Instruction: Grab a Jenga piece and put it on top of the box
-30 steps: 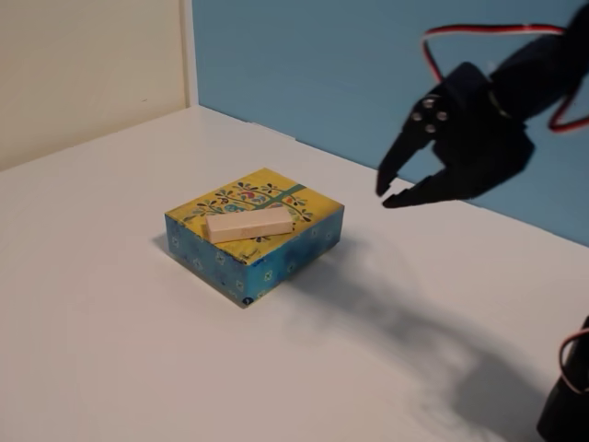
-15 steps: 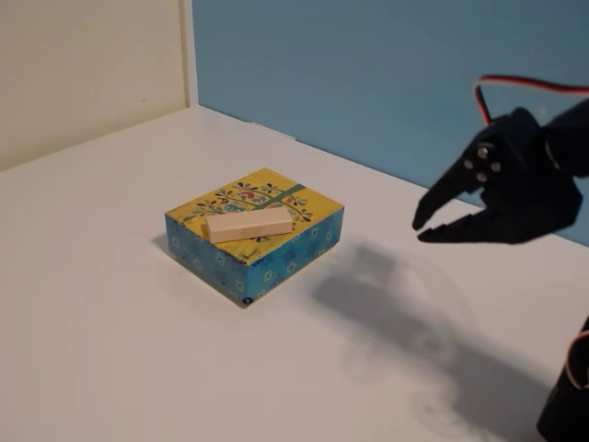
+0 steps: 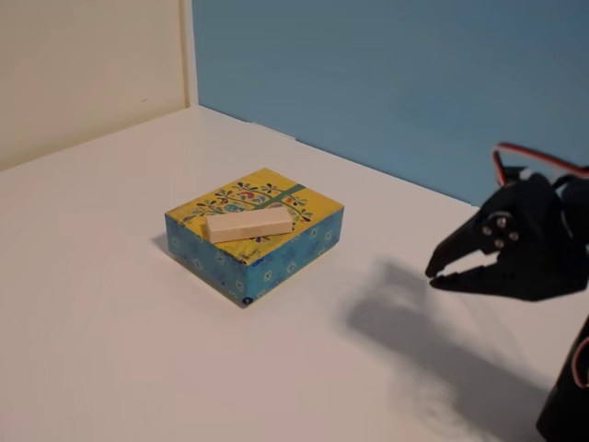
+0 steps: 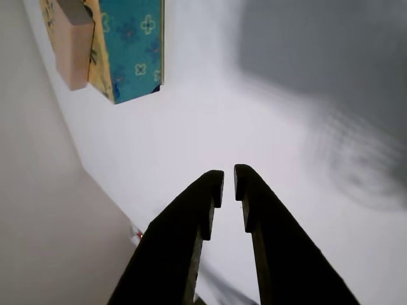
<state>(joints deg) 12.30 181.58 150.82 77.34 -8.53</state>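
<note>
White table [image 3: 110, 350]: Jenga piece [image 3: 249, 224] lies crosswise.

One Jenga piece [image 3: 248, 224], one box [image 3: 276, 258], one arm [image 3: 543, 249], one table [image 3: 110, 350]

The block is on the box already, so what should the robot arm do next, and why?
Probably just pull a little farther away and rest. The Jenga piece lies flat on the box, and the end effector is empty, nearly closed, well clear to the right in the fixed view. Nothing looks left to move.
</note>
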